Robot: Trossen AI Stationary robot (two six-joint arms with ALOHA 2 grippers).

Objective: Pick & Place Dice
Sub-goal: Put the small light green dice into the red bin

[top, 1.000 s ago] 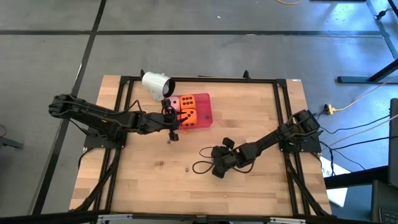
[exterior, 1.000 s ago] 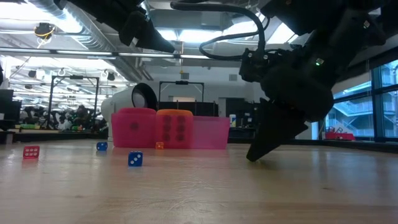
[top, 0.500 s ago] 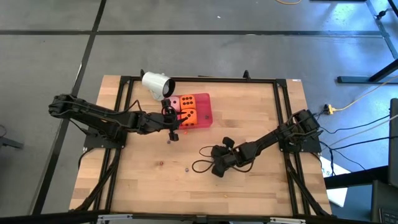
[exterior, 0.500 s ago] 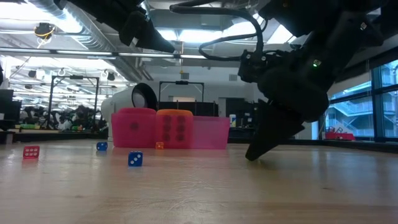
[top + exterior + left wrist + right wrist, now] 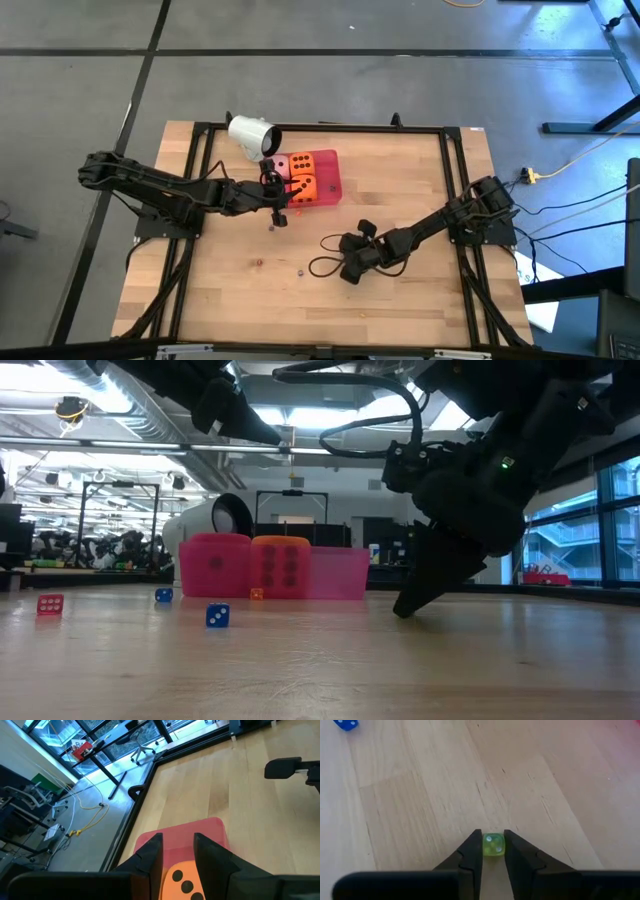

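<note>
High view: left end effector (image 5: 281,196) is held over the near edge of the red tray (image 5: 331,182); a pale pink die (image 5: 282,166) and an orange die (image 5: 301,161) are seen in the tray's far part, another orange die (image 5: 305,185) in front of them, partly covered by the arm. White cup (image 5: 250,135) lies on its side just beyond the tray. Right end effector (image 5: 345,275) is down at the worktop (image 5: 420,300) mid-area, well apart from the tray

Low view: pink and orange cubes are seen side by side against the tray; small red die (image 5: 50,604) and two small blue dice (image 5: 217,616) lie on the wood. Right fingertips touch the surface

Left wrist view: fingers (image 5: 150,855) are set slightly apart, nothing clamped; an orange cube sits between and below them in the tray

Right wrist view: a small green die (image 5: 493,844) is clamped between the fingers (image 5: 470,851) on the wood
</note>
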